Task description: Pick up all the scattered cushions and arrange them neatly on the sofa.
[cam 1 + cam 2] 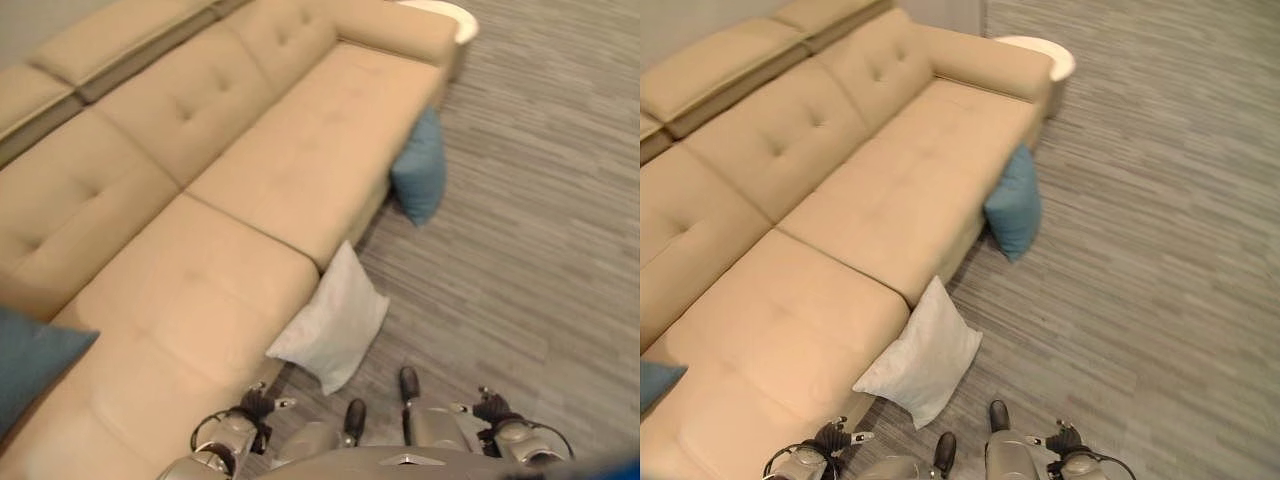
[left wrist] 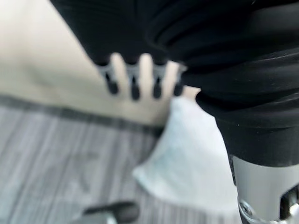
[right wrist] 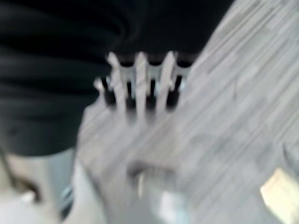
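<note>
A white cushion [image 1: 332, 322] stands on the floor, leaning against the front of the beige sofa [image 1: 280, 160], just ahead of me. Farther along, a blue cushion [image 1: 420, 168] also leans on the sofa's front. Another blue cushion [image 1: 30, 360] lies on the seat at the near left. My left hand [image 1: 252, 406] hangs low beside the sofa's front edge, its fingers [image 2: 134, 83] relaxed and holding nothing; the white cushion [image 2: 196, 163] lies just past them. My right hand [image 1: 492, 408] hangs over the bare floor with its fingers [image 3: 141, 79] straight and holding nothing.
A round white side table [image 1: 1045, 55] stands past the sofa's far armrest. Grey striped flooring [image 1: 540, 220] stretches to the right of the sofa. The sofa's seat is wide and flat, with tufted back cushions [image 1: 180, 110] behind it.
</note>
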